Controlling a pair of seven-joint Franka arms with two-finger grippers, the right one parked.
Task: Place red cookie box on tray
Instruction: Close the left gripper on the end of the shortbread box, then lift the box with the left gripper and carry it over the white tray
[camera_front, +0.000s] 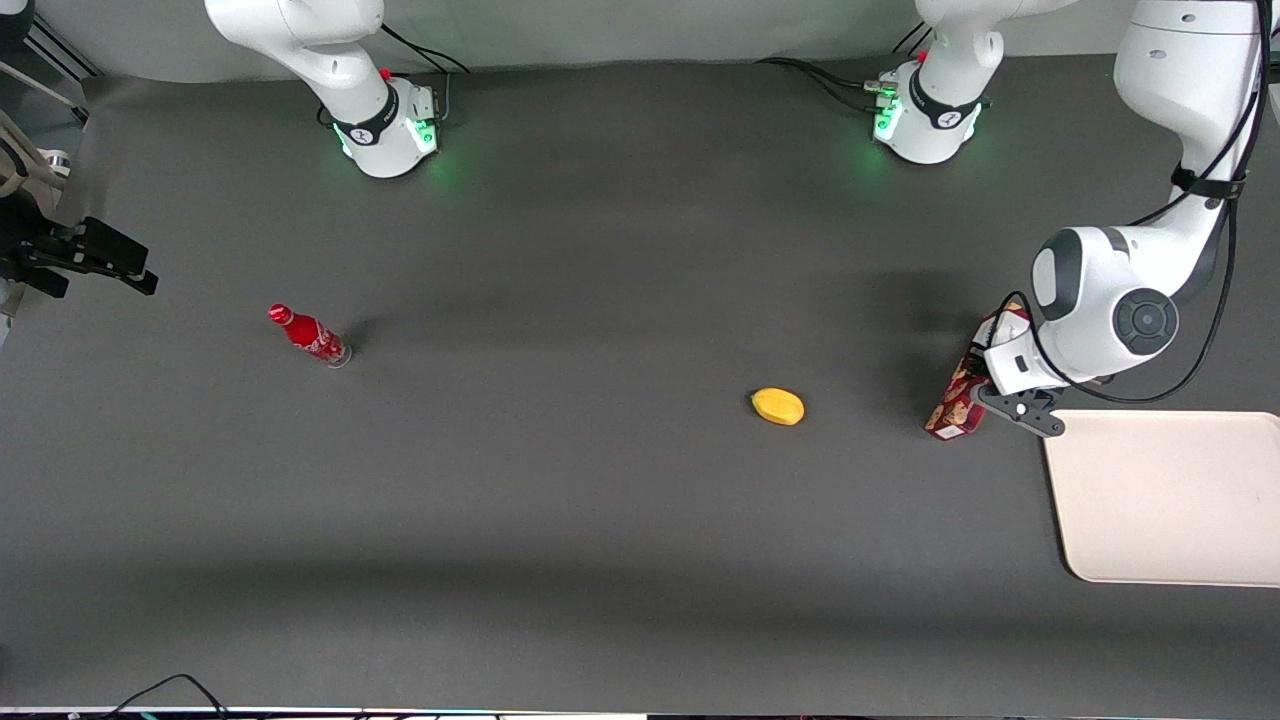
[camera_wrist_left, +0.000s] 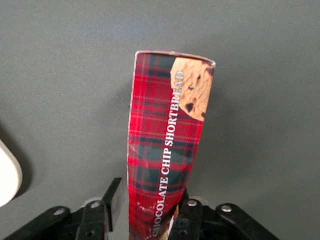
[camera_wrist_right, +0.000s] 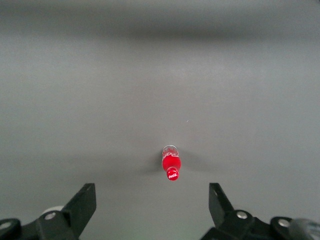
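The red cookie box (camera_front: 962, 392), a long tartan carton printed with a cookie, lies slanted just off the tray's corner nearest the arm bases. In the left wrist view the red cookie box (camera_wrist_left: 167, 145) runs straight away from the camera. My left gripper (camera_front: 982, 388) hangs over the box's middle, and in the wrist view the gripper (camera_wrist_left: 150, 195) is still closing on it, one finger beside each long side. The cardboard is creased near the gripper. The cream-white tray (camera_front: 1170, 500) lies flat beside the box, nearer the front camera, and its rounded corner (camera_wrist_left: 7, 175) shows in the wrist view.
A yellow lemon-like fruit (camera_front: 778, 406) lies on the dark mat beside the box, toward the parked arm. A small red bottle (camera_front: 308, 335) stands far off toward the parked arm's end, also seen as the bottle (camera_wrist_right: 171, 165) in the right wrist view.
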